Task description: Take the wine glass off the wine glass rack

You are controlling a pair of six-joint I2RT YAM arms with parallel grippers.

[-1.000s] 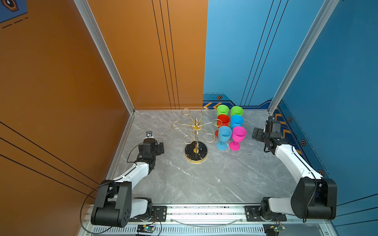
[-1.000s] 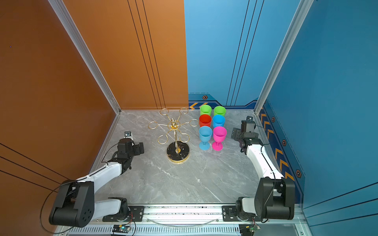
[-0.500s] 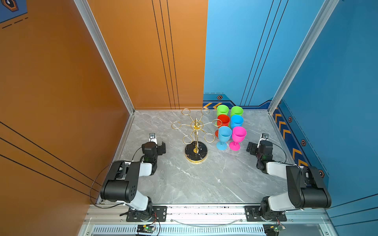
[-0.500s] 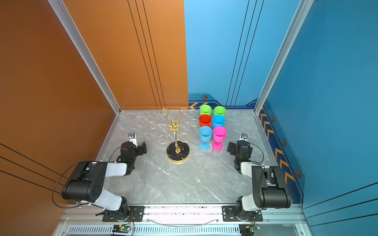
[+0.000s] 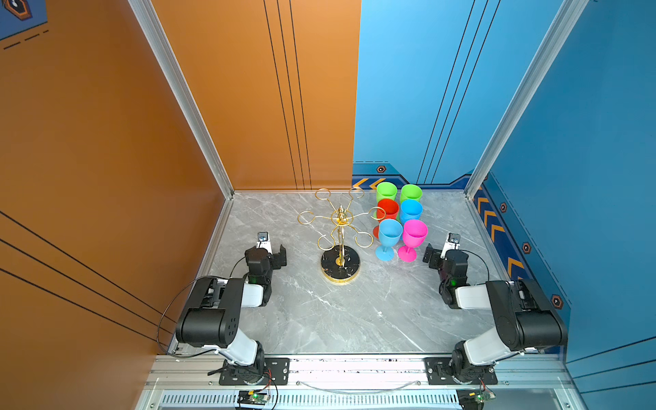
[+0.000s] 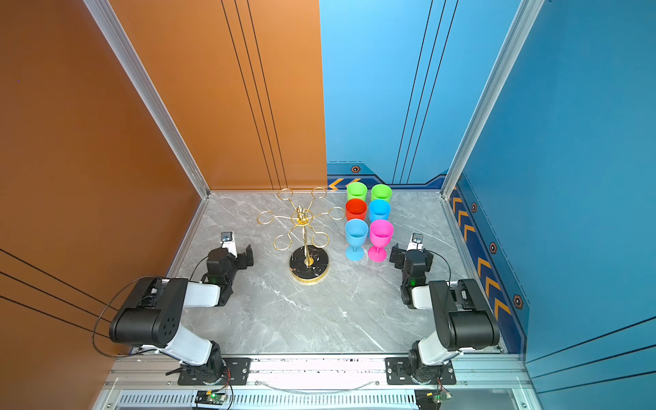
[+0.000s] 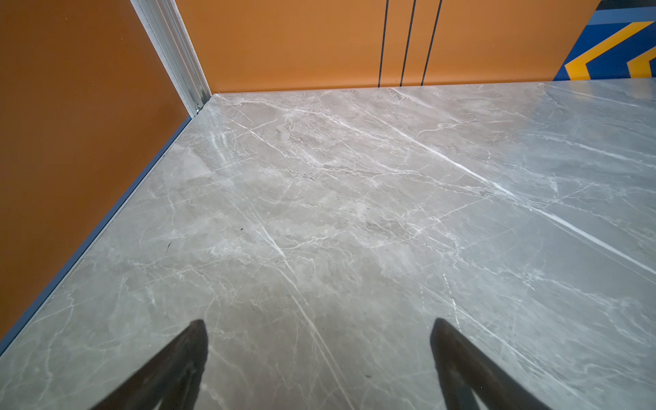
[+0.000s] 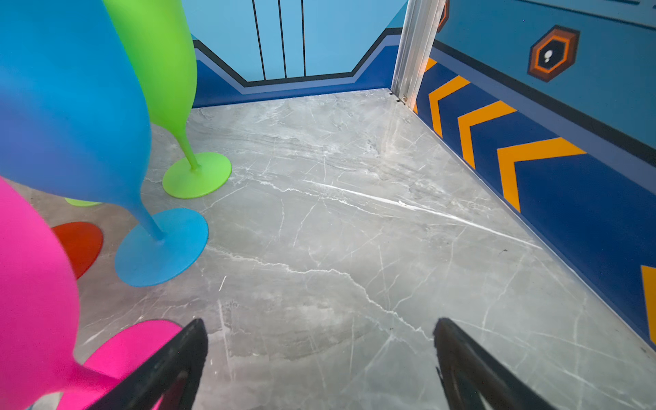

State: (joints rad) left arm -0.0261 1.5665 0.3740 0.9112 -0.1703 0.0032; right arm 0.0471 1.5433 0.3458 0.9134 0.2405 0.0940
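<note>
1. Top views both show the wine glass rack (image 5: 340, 264) standing upright on the grey marbled counter (image 5: 319, 319), with its round black base between the two arms and its gold loop arms spread above.
2. Six glasses stand upright on the counter, off the rack, in a block on the rack's right-arm side.
3. Closest to the rack is the red wine glass (image 5: 388, 209); one rack loop crosses in front of it in a top view.
4. Beside the red one, farther from the rack, is the rear blue wine glass (image 5: 411, 209).
5. Behind those two stand the inner green wine glass (image 5: 386, 191) and the outer green wine glass (image 5: 411, 193).
6. Nearest the arms are the front blue wine glass (image 5: 389, 232) and, farther from the rack, the pink wine glass (image 5: 413, 232).
7. Left wrist view: the left end effector (image 7: 319, 324) has its fingers spread wide over the counter and grips nothing. It sits on the side of the rack away from the glasses, well apart from the rack.
8. Right wrist view: the right end effector (image 8: 319, 324) also has its fingers wide apart and grips nothing. It lies beyond the glasses from the rack, with the pink wine glass's foot just beside one fingertip. Both top views show a small gap between them.
</note>
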